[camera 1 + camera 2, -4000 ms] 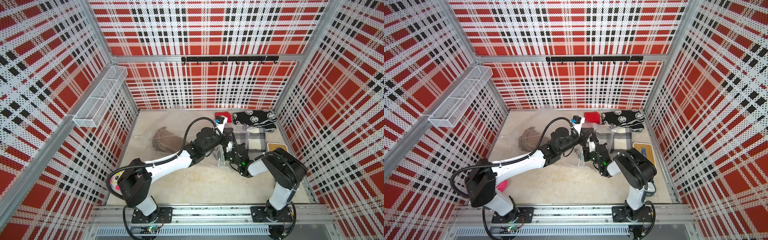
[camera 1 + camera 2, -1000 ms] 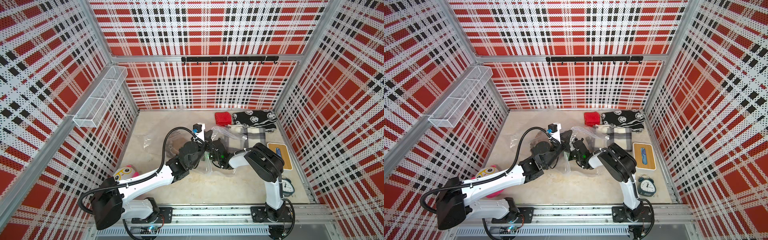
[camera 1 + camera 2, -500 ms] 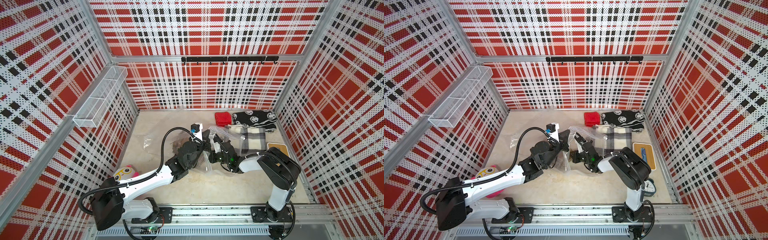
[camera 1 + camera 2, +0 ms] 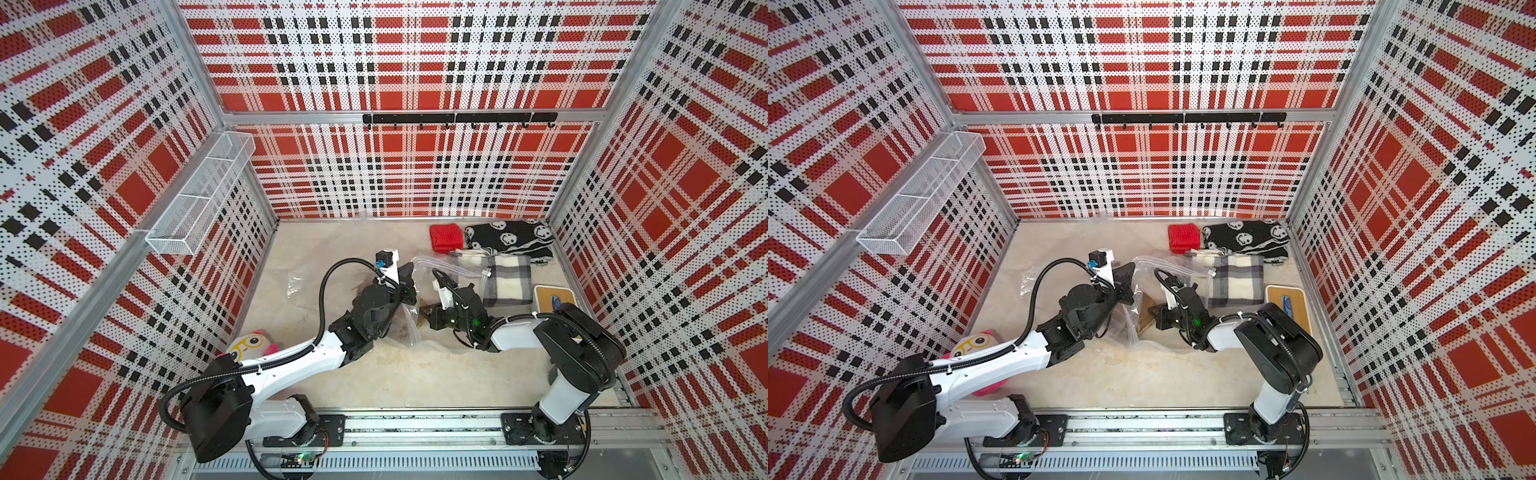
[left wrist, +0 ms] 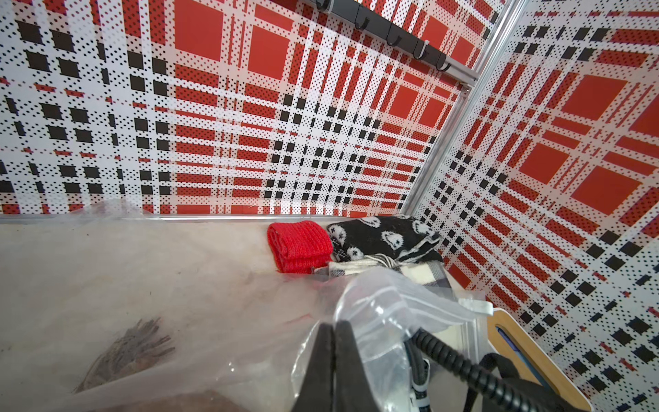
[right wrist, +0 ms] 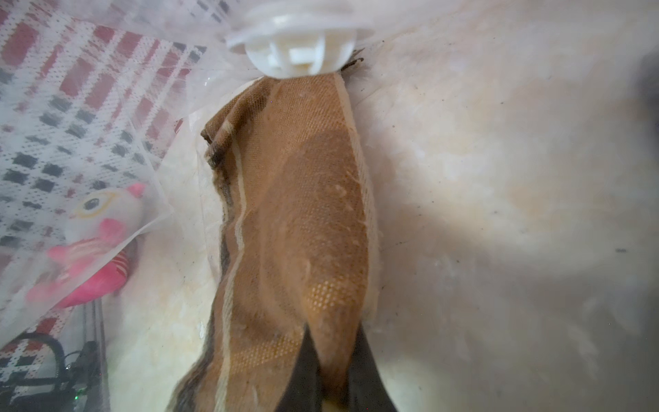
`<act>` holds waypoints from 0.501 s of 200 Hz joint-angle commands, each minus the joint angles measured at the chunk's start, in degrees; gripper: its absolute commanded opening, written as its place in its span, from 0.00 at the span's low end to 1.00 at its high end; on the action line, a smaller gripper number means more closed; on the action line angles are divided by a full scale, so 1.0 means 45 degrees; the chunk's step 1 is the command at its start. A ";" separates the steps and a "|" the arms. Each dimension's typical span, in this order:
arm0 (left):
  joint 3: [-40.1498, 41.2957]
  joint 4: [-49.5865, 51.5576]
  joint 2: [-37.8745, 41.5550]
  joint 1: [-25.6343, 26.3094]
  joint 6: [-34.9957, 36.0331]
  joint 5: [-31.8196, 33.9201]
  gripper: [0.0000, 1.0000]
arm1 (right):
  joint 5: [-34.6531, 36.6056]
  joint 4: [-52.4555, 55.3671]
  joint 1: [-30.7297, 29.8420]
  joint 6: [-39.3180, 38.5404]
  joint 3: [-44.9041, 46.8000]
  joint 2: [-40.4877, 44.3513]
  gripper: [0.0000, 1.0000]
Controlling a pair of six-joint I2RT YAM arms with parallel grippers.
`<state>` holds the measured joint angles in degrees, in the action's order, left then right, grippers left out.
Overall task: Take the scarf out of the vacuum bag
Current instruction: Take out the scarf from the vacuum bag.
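left gripper (image 5: 334, 326): jaws together, pinching film of the vacuum bag (image 5: 388, 306) near its zip edge.
right gripper (image 6: 332, 333): clamped on the scarf (image 6: 296, 214), a brown weave with cream stripes.
location: bag lay mid-table between the arms, left of the plaid blanket (image 4: 509, 278). Scarf's other end sat under the white valve (image 6: 297, 39), apparently partly inside.
handling: scarf looked soft, light and limp, likely to drag on film. Bag looked thin and slippery.
grip: scarf by its bunched end, bag by the zip rim.

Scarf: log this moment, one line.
left fingers: shut on clear plastic vacuum bag | right fingers: shut on brown striped woven scarf | extraction: unfinished
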<state>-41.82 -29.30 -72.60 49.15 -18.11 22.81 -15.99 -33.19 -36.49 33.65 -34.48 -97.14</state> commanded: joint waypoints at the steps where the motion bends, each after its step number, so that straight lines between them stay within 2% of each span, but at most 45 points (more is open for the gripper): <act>1: 0.0348 -0.0422 0.0064 -0.0120 -0.0231 0.0102 0.00 | 0.0001 -0.0321 0.0174 -0.0189 0.0200 0.0522 0.09; 15: 0.0407 -0.0421 0.0062 -0.0140 -0.0307 0.0212 0.00 | 0.0006 -0.0301 0.0208 -0.0182 0.0216 0.0569 0.22; 27: 0.0446 -0.0420 0.0100 -0.0159 -0.0359 0.0210 0.00 | 0.0041 -0.0300 0.0242 -0.0128 0.0266 0.0675 0.44; 36: 0.0446 -0.0452 0.0132 -0.0139 -0.0400 0.0105 0.00 | 0.0250 -0.0292 0.0241 -0.0011 0.0419 0.0838 0.56; 51: 0.0447 -0.0510 0.0122 -0.0083 -0.0404 -0.0013 0.00 | 0.0536 -0.0293 0.0255 0.0303 0.0776 0.1257 0.69; 67: 0.0446 -0.0556 0.0064 -0.0025 -0.0376 -0.0066 0.00 | 0.0622 -0.0393 0.0209 0.0736 0.1215 0.1729 0.77; 73: 0.0449 -0.0582 0.0049 -0.0019 -0.0385 -0.0068 0.00 | 0.0671 -0.0411 0.0171 0.0891 0.1372 0.1901 0.88; 100: 0.0481 -0.0730 -0.0085 0.0045 -0.0465 -0.0136 0.00 | 0.1237 -0.0169 -0.0270 0.1463 0.1776 0.1876 0.95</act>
<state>-40.38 -30.50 -72.62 49.17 -19.73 22.46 -13.28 -33.71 -36.36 37.04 -27.86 -89.03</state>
